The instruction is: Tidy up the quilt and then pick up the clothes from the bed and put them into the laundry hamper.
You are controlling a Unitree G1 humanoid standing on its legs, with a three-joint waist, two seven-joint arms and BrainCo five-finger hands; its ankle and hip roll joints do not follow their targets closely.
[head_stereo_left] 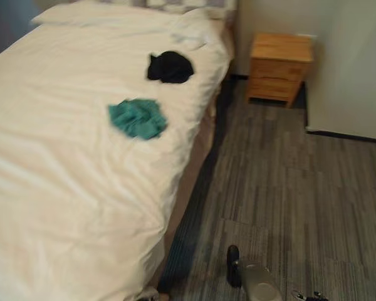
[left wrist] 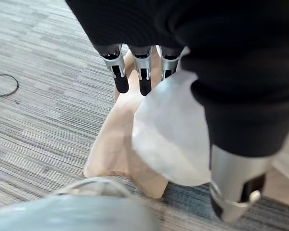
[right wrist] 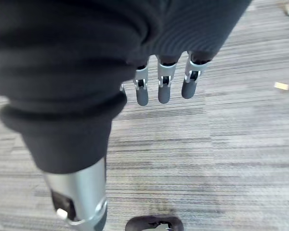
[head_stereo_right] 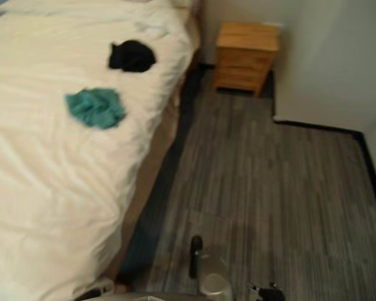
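Left eye view: quilt [head_stereo_left: 62,188] lies spread across the bed [head_stereo_left: 188,188], white, soft, lightly creased, mostly flat, edge hanging over the side. I judge the tidy step about done, clothes pickup next. Two pieces on the quilt, well apart: teal garment [head_stereo_left: 138,118], crumpled and loosely knit-looking; black garment [head_stereo_left: 170,66], balled up nearer the pillow [head_stereo_left: 100,14]. Wooden nightstand [head_stereo_left: 280,68] past the bed, boxy, with drawers. Floor [head_stereo_left: 301,188] is grey striped carpet tile.

Right eye view: same layout, teal garment closer to me than the black one. I can't spot the hamper, so it needs finding before any drop.

Left wrist view: my left robot hand [left wrist: 144,72] hangs with fingers straight, gripping nothing. A white quilt corner [left wrist: 171,134] and the beige bed skirt [left wrist: 115,144] sit just past the fingertips; contact is unclear.

Right wrist view: my right robot hand [right wrist: 164,84] hangs over bare carpet, fingers straight and relaxed, empty.

Next move, as I judge it: step to the bedside, reach over the quilt, pinch the teal bundle from above. Limp fabric, so close the fingers on a thick fold.
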